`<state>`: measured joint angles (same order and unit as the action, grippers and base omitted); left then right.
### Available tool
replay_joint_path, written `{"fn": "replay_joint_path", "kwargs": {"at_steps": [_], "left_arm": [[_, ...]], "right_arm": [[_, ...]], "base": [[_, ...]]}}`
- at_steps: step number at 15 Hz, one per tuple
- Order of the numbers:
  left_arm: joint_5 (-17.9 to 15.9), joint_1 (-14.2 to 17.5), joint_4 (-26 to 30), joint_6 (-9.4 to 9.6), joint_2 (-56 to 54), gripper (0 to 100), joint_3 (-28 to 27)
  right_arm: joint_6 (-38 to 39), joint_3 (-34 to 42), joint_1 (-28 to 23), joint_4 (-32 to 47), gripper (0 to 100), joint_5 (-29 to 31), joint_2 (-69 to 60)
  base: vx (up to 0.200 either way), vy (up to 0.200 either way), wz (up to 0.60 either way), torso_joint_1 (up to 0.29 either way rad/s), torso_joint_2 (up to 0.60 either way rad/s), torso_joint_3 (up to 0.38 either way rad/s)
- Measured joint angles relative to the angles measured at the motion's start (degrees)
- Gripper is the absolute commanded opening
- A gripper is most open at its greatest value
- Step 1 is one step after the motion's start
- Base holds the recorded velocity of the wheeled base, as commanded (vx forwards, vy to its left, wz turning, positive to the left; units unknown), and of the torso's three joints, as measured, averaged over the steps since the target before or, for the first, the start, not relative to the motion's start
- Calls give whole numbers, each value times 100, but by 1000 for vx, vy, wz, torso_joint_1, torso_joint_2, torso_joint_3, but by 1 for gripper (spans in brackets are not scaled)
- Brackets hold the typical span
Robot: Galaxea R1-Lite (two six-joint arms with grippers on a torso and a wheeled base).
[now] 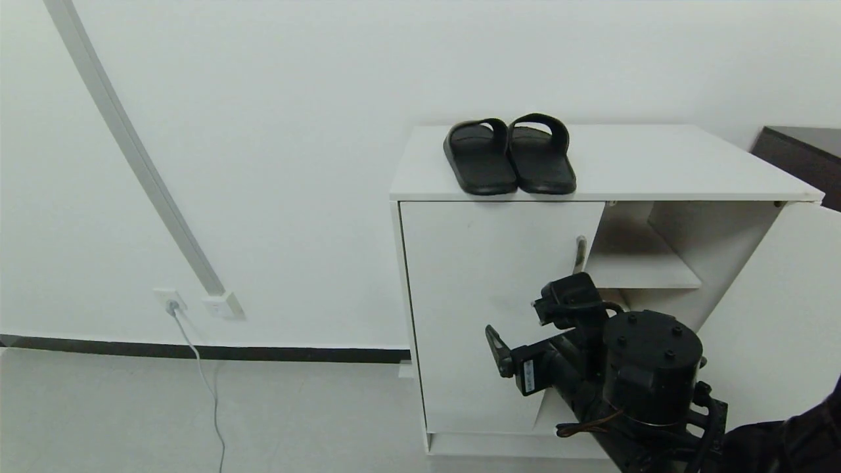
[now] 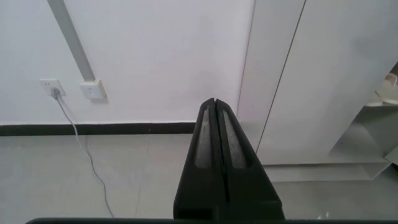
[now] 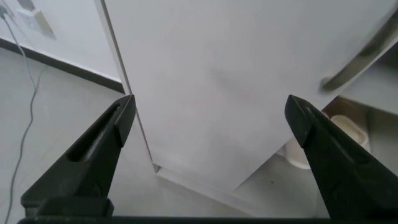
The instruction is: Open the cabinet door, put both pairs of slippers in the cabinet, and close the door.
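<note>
A pair of black slippers (image 1: 509,157) lies side by side on top of the white cabinet (image 1: 657,161). The cabinet's left door (image 1: 486,309) is shut, with its metal handle (image 1: 579,255) at the inner edge, while the right door (image 1: 782,315) stands swung open, showing a shelf (image 1: 644,276). A pale slipper (image 3: 342,134) lies low inside the cabinet behind the left door's edge. Low in front of the left door, my right gripper (image 3: 208,102) is open with nothing between its fingers. My left gripper (image 2: 214,109) is shut and empty, facing the wall beside the cabinet's left side.
Wall sockets (image 1: 197,303) sit low on the wall to the left, with a grey cable (image 1: 210,387) trailing over the floor. A slanted conduit (image 1: 131,144) runs up the wall. Dark furniture (image 1: 801,154) stands right of the cabinet. Open floor lies to the left.
</note>
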<state>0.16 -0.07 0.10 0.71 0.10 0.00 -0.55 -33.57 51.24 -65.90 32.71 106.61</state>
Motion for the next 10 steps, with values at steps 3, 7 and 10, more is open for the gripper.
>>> {"fn": "replay_joint_path", "kwargs": {"at_steps": [3,7,10], "left_arm": [[0,-4,1,-2,0,0,0],[6,-4,-2,0,0,0,0],[5,-2,0,-2,0,0,0]], "right_arm": [[1,0,-5,-6,100,-2,0],[11,0,-11,-11,100,0,0],[22,0,-11,-9,100,-2,-2]], "base": [[0,0,0,191,-496,-316],[0,0,0,203,-516,-312],[0,0,0,229,-541,-318]]}}
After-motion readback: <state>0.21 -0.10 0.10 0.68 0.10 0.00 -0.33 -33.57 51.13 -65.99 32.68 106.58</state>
